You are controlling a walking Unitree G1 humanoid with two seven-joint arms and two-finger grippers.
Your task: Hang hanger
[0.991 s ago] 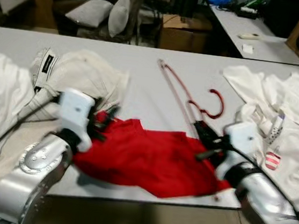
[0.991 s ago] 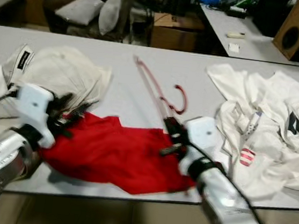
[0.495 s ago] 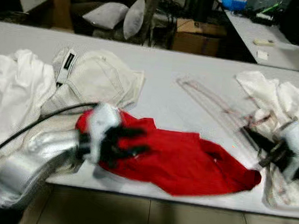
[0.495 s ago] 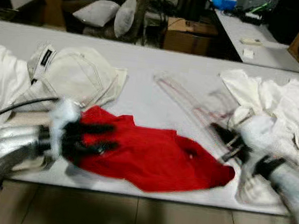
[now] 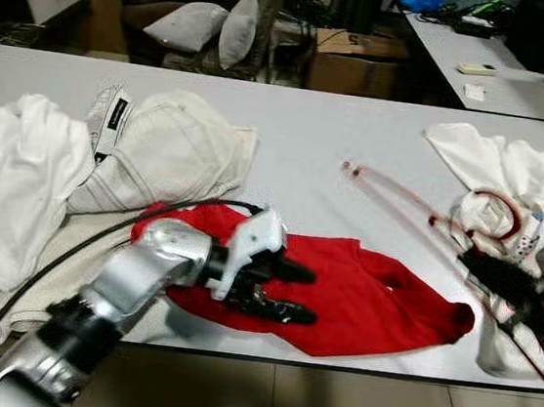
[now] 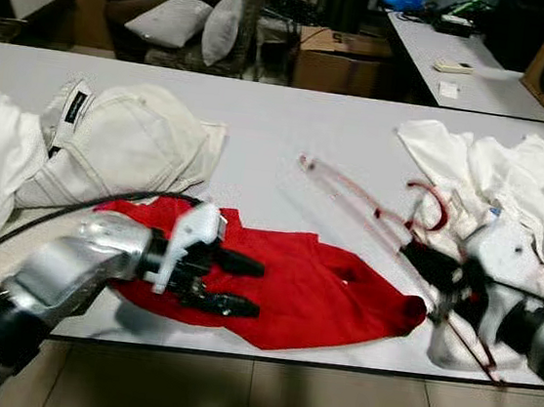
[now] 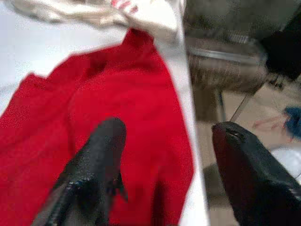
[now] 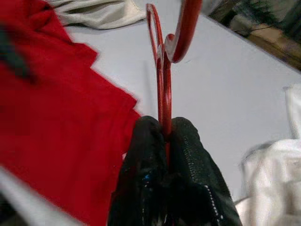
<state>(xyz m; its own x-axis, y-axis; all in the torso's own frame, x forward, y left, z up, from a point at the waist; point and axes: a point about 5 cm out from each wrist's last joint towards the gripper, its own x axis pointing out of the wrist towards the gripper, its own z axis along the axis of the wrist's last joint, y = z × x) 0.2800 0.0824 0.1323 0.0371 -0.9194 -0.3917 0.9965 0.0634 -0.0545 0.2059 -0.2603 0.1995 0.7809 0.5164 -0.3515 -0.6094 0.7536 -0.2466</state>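
Across the foreground runs a long pale worktop [image 5: 299, 138], its near edge close to the robot. On its left part lies a heap of white clothes [image 5: 15, 169], with a cream garment [image 5: 170, 148] bearing a dark label beside it. On the right end lies another pile of white clothes [image 6: 510, 182]. Between them, near the front edge, a red shirt [image 5: 360, 297] is spread flat and crumpled.

The left arm [image 5: 136, 276] reaches in from the lower left, and the left pincer [image 5: 296, 293] hovers over the red shirt with its two black fingers [image 7: 101, 155] spread wide, holding nothing; the wrist view shows red cloth between and under them, with the worktop's edge and the floor beyond.

At the right edge, the right pincer [image 6: 433, 273] is clamped on the red hanger [image 5: 401, 194]. The right wrist view shows the two black fingertips [image 8: 146, 141] pressed together on the thin red wire just below the hook. The hanger is lifted and tilted, its long side slanting back toward the middle of the worktop, and its hook [image 6: 431, 204] curls over the edge of the right-hand white pile. The hanger looks blurred in the head views.

Beyond the worktop stand a dark chair with grey cushions [image 5: 199, 28], a cardboard box [image 5: 352, 60] and a second table [image 5: 503, 78].
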